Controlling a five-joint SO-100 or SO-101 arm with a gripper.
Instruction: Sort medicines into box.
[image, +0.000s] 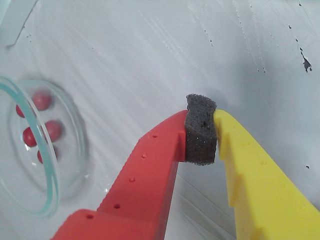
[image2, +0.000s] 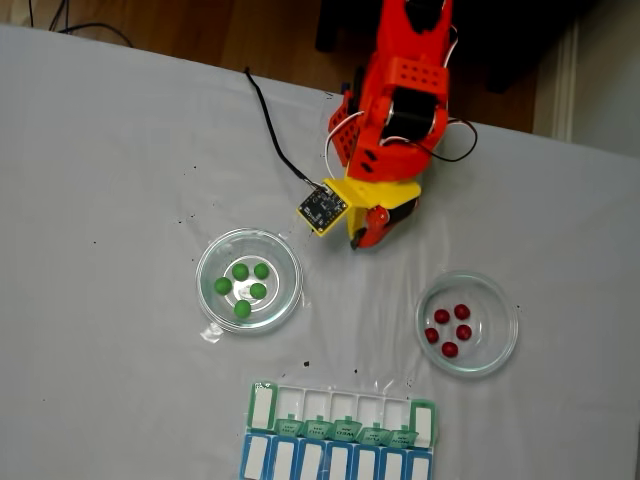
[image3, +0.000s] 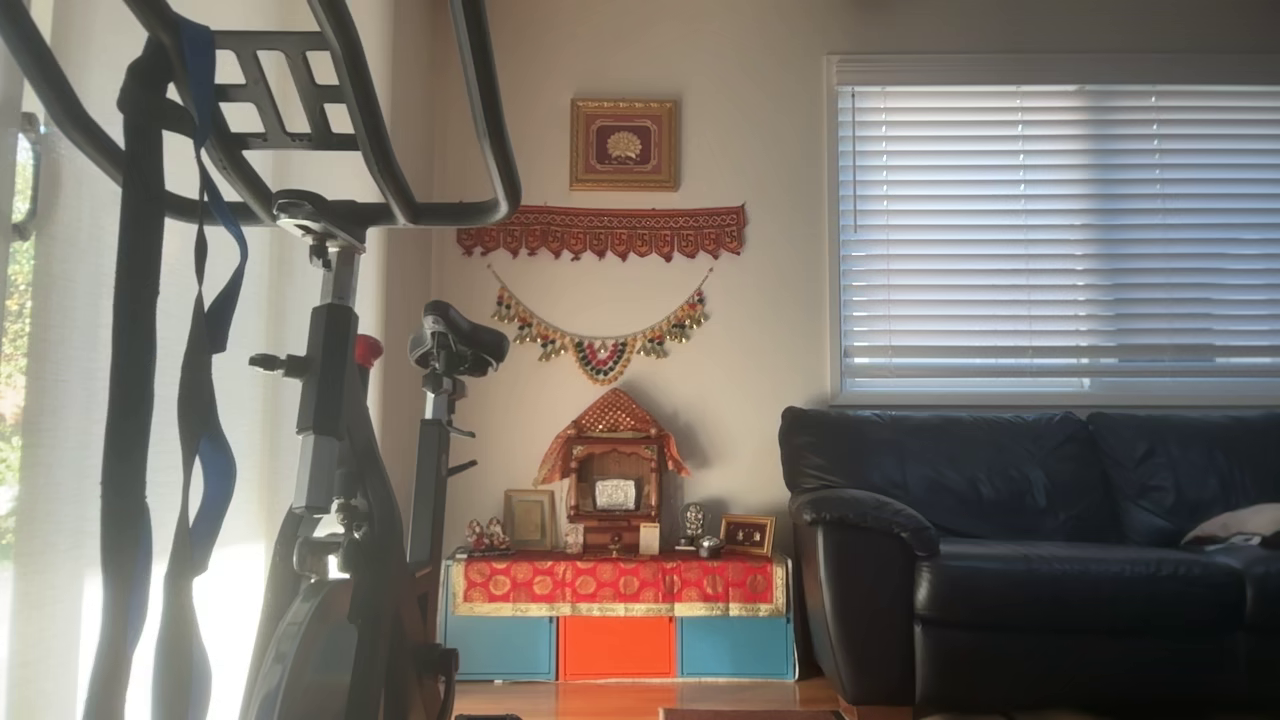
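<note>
Medicines are sitting in two dishes: green (image2: 243, 286) left, red (image2: 449, 329) right in the fixed view. I am seeing the claw (image: 201, 131) closed, pinching only its foam pad (image: 200, 129). Box (image2: 342, 413) is lying at the desk's (image2: 100, 200) near edge.

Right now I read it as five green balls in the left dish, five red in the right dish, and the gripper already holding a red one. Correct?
Not quite. The gripper holds no ball; the wrist view shows only its grey foam pad between the jaws. In the fixed view, five green balls and five red balls sit in their dishes as you say.
</note>
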